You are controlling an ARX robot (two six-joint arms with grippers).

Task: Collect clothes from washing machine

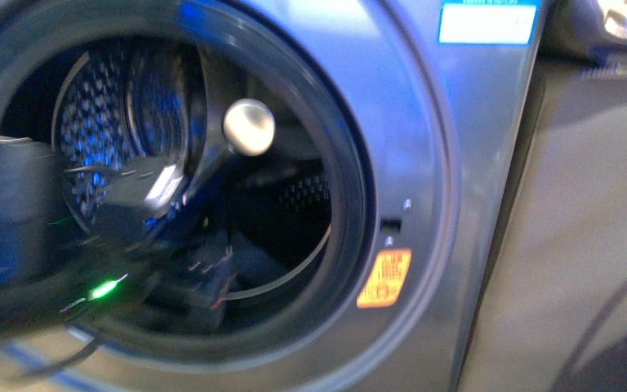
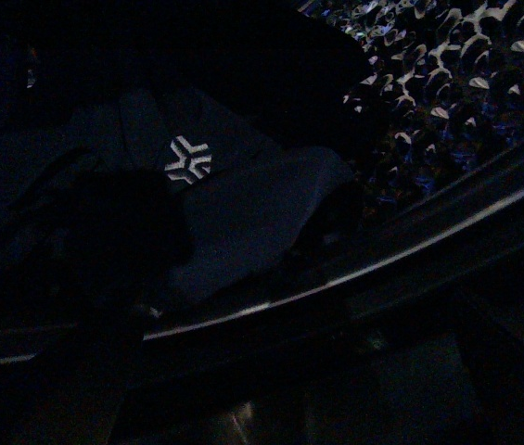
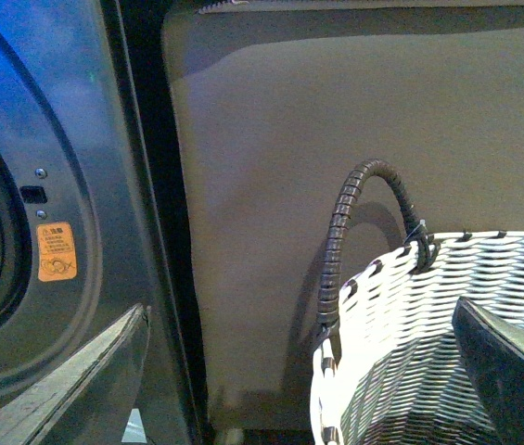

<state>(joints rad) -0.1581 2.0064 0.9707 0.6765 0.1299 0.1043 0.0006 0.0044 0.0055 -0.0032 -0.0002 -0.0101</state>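
The grey washing machine [image 1: 424, 163] fills the front view with its round mouth open and its perforated drum [image 1: 98, 122] showing. My left arm reaches in from the left, and my left gripper [image 1: 206, 273] is open low inside the mouth. The left wrist view is dim: dark clothes [image 2: 243, 213] with a white emblem [image 2: 187, 159] lie on the drum floor beyond the rim, and the gripper's own fingers are lost in shadow. My right gripper [image 3: 289, 399] is open and empty outside the machine, between its front panel [image 3: 57, 139] and the basket.
A white-and-grey woven basket [image 3: 447, 306] with a dark looped handle [image 3: 354, 222] stands right of the machine, against a flat grey-beige panel. An orange sticker [image 1: 384, 278] and the door latch [image 1: 389, 223] sit on the machine's front.
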